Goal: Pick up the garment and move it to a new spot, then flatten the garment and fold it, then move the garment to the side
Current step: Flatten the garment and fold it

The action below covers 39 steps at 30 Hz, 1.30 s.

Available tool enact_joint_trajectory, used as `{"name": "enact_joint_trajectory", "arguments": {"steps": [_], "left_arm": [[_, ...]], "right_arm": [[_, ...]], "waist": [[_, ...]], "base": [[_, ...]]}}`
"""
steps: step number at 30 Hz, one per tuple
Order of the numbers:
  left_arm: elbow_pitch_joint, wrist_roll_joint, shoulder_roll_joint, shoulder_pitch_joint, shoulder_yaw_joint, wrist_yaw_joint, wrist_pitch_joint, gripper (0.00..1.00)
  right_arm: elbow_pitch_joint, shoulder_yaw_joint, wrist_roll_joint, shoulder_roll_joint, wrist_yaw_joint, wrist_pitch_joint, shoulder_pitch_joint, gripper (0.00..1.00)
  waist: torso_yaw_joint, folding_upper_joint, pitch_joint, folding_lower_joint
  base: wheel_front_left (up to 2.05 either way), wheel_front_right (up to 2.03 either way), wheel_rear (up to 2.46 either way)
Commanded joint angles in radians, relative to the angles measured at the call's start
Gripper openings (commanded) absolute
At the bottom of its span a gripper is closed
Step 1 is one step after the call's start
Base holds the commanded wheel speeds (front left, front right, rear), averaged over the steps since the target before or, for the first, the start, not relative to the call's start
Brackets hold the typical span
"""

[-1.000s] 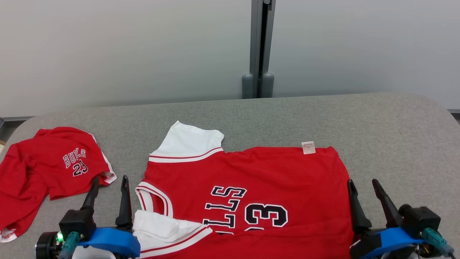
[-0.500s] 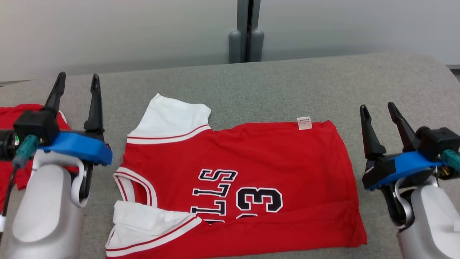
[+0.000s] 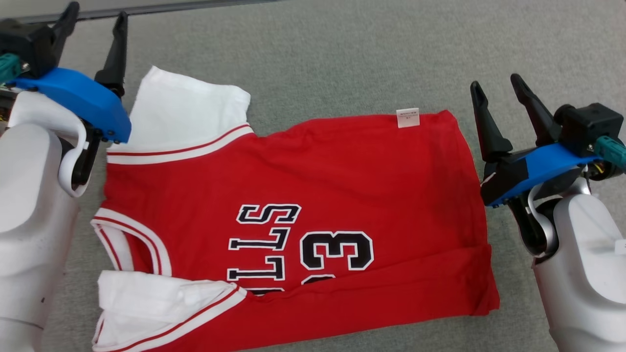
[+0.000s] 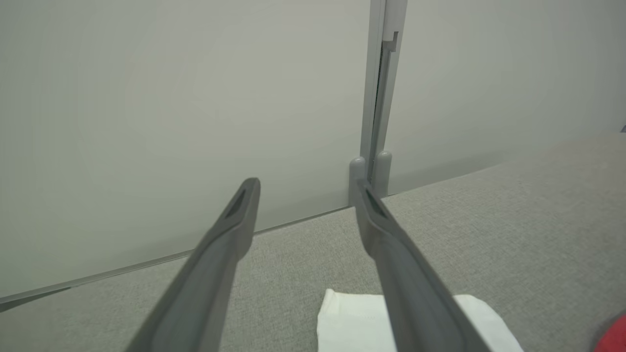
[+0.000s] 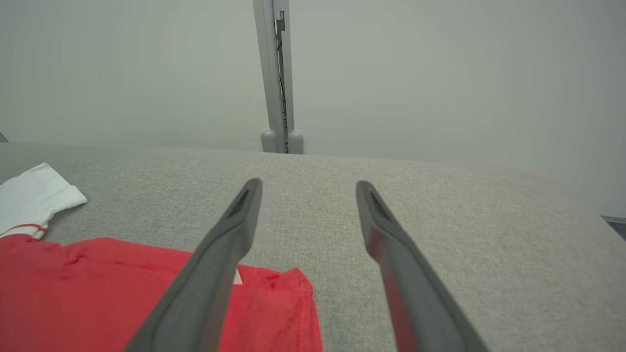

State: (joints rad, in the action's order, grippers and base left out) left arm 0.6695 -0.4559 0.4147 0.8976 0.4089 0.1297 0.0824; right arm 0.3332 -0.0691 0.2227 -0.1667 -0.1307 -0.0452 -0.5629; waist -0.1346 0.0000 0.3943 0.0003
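Grey felt tabletop [image 3: 342,49] carries the red garment [image 3: 318,181] lying mostly flat between the left gripper [image 3: 96,14] and right gripper [image 3: 494,84], both hovering with jaws spread and empty, so a careless pinch at the loose white sleeve [image 3: 186,107] could likely snag one layer and drag the cloth askew.

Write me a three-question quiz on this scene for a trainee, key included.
1. True or false: the left gripper and the right gripper both stand open, holding nothing.
2. The white tag sits on the red jersey's edge: A) nearest the robot; B) farthest from the robot; C) beside the neckline.
3. Which gripper is closer to the far white sleeve?
Key: 1 true; 2 B; 3 left.
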Motion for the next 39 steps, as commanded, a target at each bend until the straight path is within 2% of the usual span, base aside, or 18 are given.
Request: {"name": "enact_joint_trajectory", "arguments": {"steps": [1,5,14,19,25,26,27,28,32,39], "left_arm": [[0.022,-0.016,0.017,0.022,0.032,0.001,-0.016,1.0],[0.093,-0.08,0.033,0.067,0.125,0.001,-0.045,1.0],[0.22,-0.221,0.046,0.092,0.247,0.001,-0.086,1.0],[0.242,-0.297,0.041,0.105,0.302,0.001,-0.114,1.0],[0.243,-0.395,0.042,0.113,0.376,0.001,-0.196,1.0],[0.248,-0.403,0.046,0.116,0.388,0.001,-0.202,0.9],[0.248,-0.414,0.049,0.119,0.394,0.001,-0.195,0.48],[0.249,-0.423,0.051,0.125,0.396,0.001,-0.179,0.02],[0.253,-0.447,0.056,0.145,0.421,0.001,-0.141,0.0],[0.24,-0.48,0.044,0.163,0.479,0.001,-0.087,0.0]], "right_arm": [[-0.004,-0.007,0.004,0.002,0.0,0.0,-0.02,1.0],[-0.001,-0.022,0.01,0.004,0.0,-0.005,-0.049,1.0],[0.001,-0.04,0.02,0.008,0.0,-0.017,-0.085,1.0],[0.009,-0.049,0.026,0.005,0.0,-0.018,-0.1,1.0],[0.027,-0.064,0.038,0.003,0.0,-0.019,-0.12,1.0],[0.031,-0.068,0.037,0.005,0.0,-0.02,-0.119,1.0],[0.036,-0.071,0.038,0.005,0.0,-0.019,-0.12,1.0],[0.04,-0.075,0.042,0.003,0.0,-0.017,-0.121,1.0],[0.059,-0.092,0.056,-0.02,0.0,0.002,-0.118,1.0],[0.088,-0.15,0.11,-0.069,0.0,0.117,-0.087,1.0]], "waist": [[-0.005,0.0,0.017,-0.0003],[-0.026,0.0,0.059,-0.0003],[-0.054,0.0,0.11,-0.0003],[-0.058,0.0,0.121,-0.0003],[-0.062,0.0,0.123,-0.0003],[-0.064,0.0,0.122,-0.0003],[-0.065,0.0,0.121,-0.0003],[-0.067,0.0,0.119,-0.0003],[-0.066,0.0,0.099,-0.0003],[-0.045,0.0,0.06,-0.0003]], "base": [[0.0,0.0,0.0],[0.0,0.0,0.0],[0.0,0.0,0.0],[0.0,0.0,0.0],[0.0,0.0,0.0],[0.0,0.0,0.0],[0.0,0.0,0.0],[0.0,0.0,0.0],[0.0,0.0,0.0],[0.0,0.0,0.0]]}}
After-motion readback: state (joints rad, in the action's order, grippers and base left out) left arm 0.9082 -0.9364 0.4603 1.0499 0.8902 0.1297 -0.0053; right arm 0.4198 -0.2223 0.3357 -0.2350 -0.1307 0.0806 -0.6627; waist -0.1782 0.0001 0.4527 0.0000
